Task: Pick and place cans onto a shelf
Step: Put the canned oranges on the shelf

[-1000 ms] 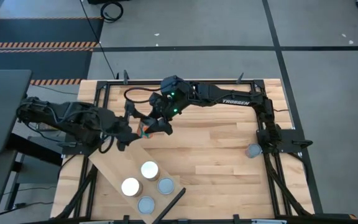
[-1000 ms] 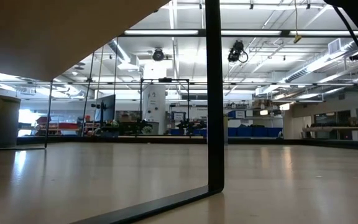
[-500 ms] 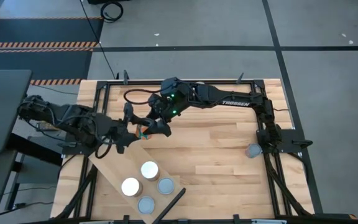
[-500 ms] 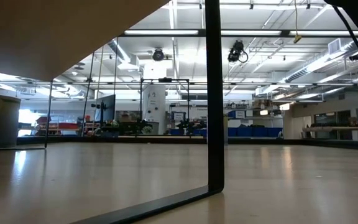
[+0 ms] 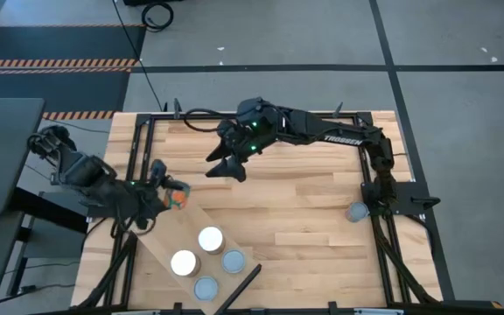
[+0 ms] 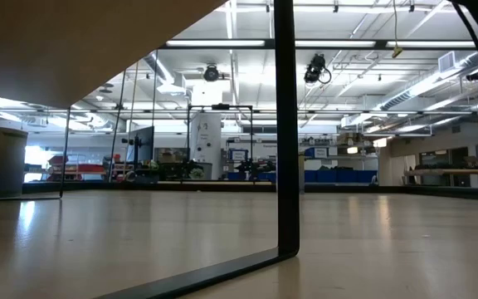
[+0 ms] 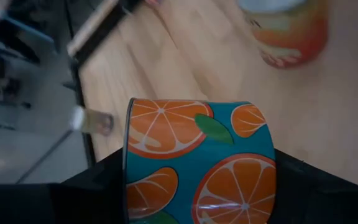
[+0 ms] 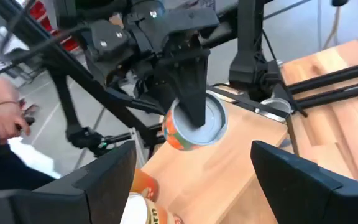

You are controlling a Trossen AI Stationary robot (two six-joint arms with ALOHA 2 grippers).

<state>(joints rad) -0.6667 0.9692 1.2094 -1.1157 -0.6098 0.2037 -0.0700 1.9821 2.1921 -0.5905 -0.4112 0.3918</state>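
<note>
The shelf [image 5: 158, 231] is a pale plank lying slantwise at the table's near left, with a dark bar [image 5: 244, 283] at its near end. Several cans stand on their bases on it, two white-topped [image 5: 210, 239] and two grey-blue [image 5: 233, 261]. Another can [image 5: 355, 212] stands on the table at the right. My left gripper [image 5: 170, 194] is shut on a teal can with orange slices [image 7: 197, 155] above the plank's far end. My right gripper [image 5: 224, 166] is open and empty, to the can's right and farther back. My left gripper pinches the orange-slice can by its two flat ends, one finger [image 8: 190, 102] lying across its grey top [image 8: 213, 121]. The fingers come slanting down from the table's left. The can is tipped off upright and lifted clear of the plank.
Black frame rails [image 5: 383, 197] run along the table's sides. A person's hand [image 8: 2, 121] shows beyond the table's left side. Bare tabletop [image 5: 296, 219] lies between the plank and the lone can. The low view looks under the plank past its dark leg [image 6: 287, 124].
Both grippers were on the can near the table's middle. My right gripper has let go and drawn back toward the far edge. My left gripper has carried the can toward the table's left and near edge, over the plank's far end.
</note>
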